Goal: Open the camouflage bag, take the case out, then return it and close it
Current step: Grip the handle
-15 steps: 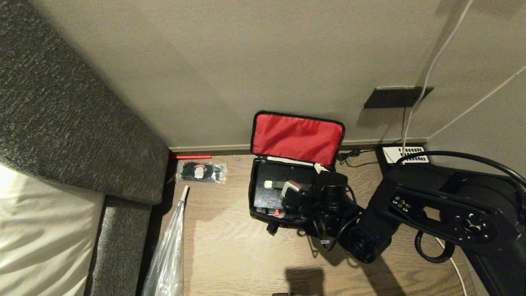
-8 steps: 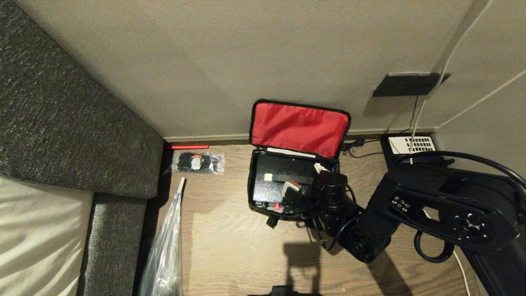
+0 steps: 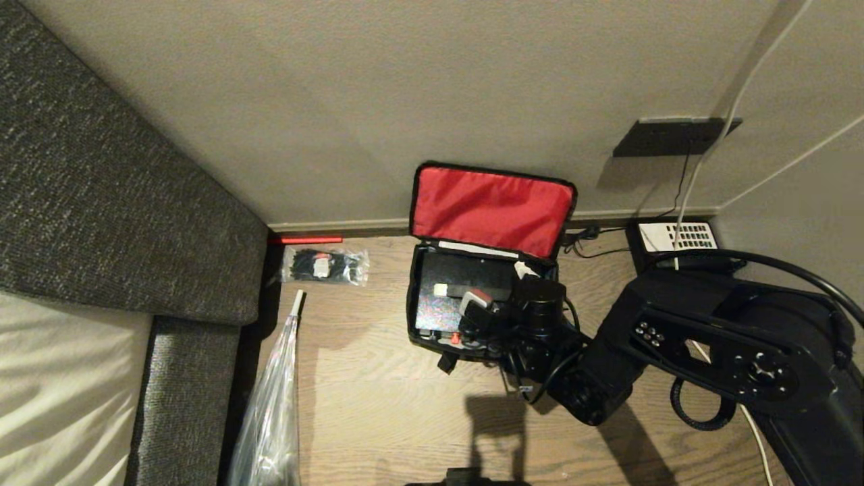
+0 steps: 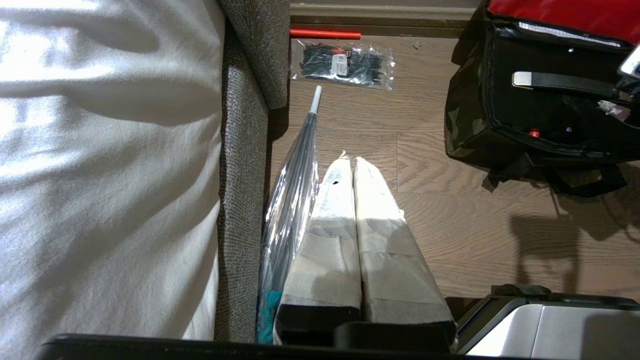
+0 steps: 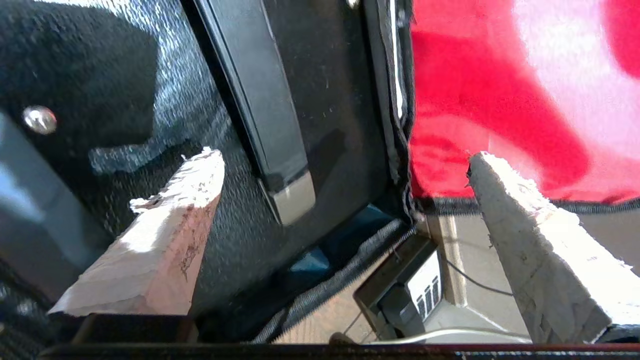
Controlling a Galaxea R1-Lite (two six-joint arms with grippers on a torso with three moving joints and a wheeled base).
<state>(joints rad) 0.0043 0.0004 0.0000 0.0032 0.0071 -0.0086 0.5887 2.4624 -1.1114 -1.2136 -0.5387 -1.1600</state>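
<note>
Head cam hides it, but wrist cam shows the right gripper (image 5: 345, 160) spread wide, empty, over the case (image 5: 300, 100) in the bag (image 3: 422, 317).

Wood floor (image 3: 378, 378), open camouflage bag (image 3: 422, 324) by the wall, cable-tie packet (image 3: 325, 265) left of it, clear plastic umbrella (image 3: 270, 418) nearer, telephone (image 3: 675, 237) right.

Looks like a bedroom or hotel room, grey fabric bed frame (image 3: 121, 202) with white bedding (image 3: 61, 391), wood-plank floor (image 3: 378, 391), plain beige wall (image 3: 405, 88) with skirting, black wall socket (image 3: 675, 135), telephone (image 3: 675, 237) tucked in the corner
</note>
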